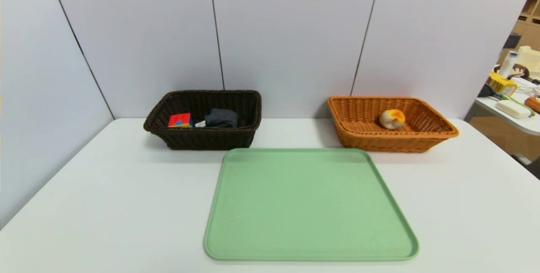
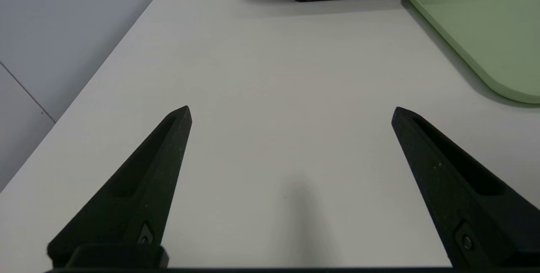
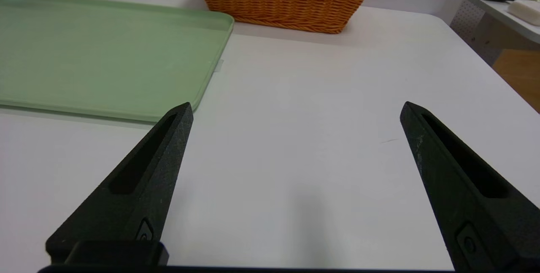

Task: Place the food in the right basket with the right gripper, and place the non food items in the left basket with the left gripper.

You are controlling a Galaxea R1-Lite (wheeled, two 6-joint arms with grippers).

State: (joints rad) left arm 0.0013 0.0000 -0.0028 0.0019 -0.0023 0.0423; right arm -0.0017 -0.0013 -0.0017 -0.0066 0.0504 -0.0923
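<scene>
Two baskets: dark left basket (image 1: 202,120) holds cube (image 1: 180,120) and dark cloth (image 1: 221,117); orange right basket (image 1: 392,124) holds bun (image 1: 392,119).
Tray (image 1: 308,205): bare.
Handling: bun looks soft, light; cradle its sides.
Left gripper (image 2: 291,112): spread wide, holding nothing, over table (image 2: 270,95).
Right gripper (image 3: 295,110): likewise.

Left hand (image 2: 291,110) spread wide over table (image 2: 270,95), holding nothing

You've got two baskets: one dark brown basket (image 1: 202,136) holding two things, a colourful cube (image 1: 180,120) and a dark bundle (image 1: 221,117), and one orange basket (image 1: 358,136) with one bun (image 1: 392,119). Plus one green tray (image 1: 310,205).
</scene>
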